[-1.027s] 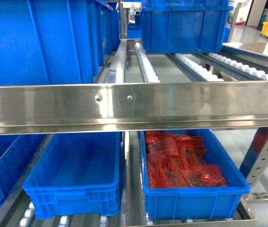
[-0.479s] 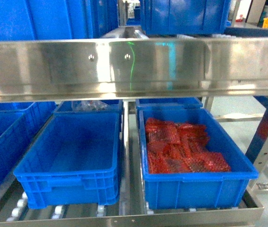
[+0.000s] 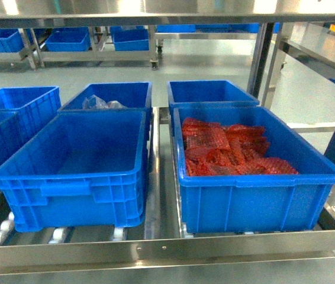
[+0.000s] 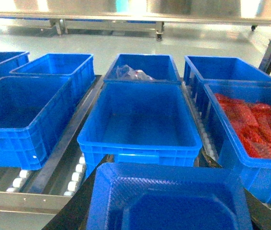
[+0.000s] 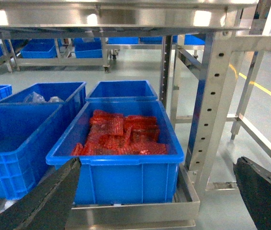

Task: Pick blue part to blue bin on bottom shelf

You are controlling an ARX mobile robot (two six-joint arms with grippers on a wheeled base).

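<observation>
Holds the blue part [image 4: 169, 189] by its side edges in the left end effector [image 4: 166, 215], just before the empty blue bin [image 4: 140, 120] on the bottom shelf [image 3: 155, 245], right end effector [image 5: 157, 167] spread wide, empty; looks stiff, light, pebbled plastic, probably slippery.

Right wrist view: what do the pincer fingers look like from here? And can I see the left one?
The right pincer shows two dark, near-black fingers with a rough, matte, grainy surface, broad and tapering, one at each lower corner. In the left wrist view only dark matte finger edges peek out at the bottom corners. No cables or markings are visible. The head view shows neither arm.
</observation>
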